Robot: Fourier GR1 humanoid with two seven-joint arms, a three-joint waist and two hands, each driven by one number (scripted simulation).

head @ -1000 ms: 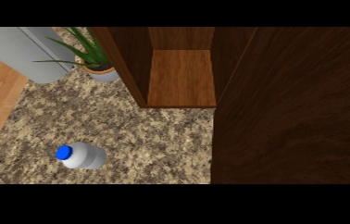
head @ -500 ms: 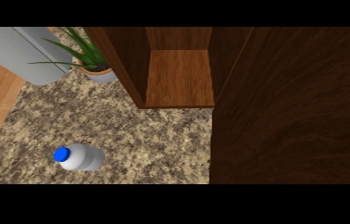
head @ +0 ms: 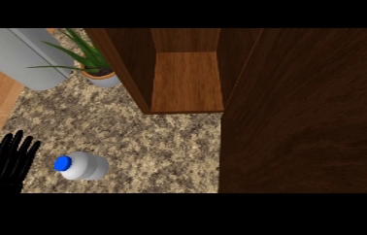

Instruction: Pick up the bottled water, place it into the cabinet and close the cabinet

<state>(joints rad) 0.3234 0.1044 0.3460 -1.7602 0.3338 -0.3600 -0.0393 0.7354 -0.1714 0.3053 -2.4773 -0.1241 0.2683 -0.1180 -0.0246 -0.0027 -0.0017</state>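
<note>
The bottled water [head: 82, 165], clear with a blue cap, stands upright on the speckled stone counter [head: 150, 137] at the lower left, cap pointing up. My left hand [head: 16, 160] shows at the left edge just beside the cap, fingers straight and spread, not touching the bottle. The wooden cabinet [head: 188, 81] stands open at the top centre, its inner shelf bare. Its open door [head: 294, 112] fills the right side of the view. My right hand is nowhere to be seen.
A potted green plant [head: 97, 66] stands left of the cabinet at the back. A grey cylinder-like appliance [head: 32, 57] occupies the top left corner. The counter's left edge shows a strip of wooden floor [head: 7, 95].
My left hand has come into view at the lower left edge beside the bottle. The view has shifted slightly; the bottle and cabinet stay where they were.
</note>
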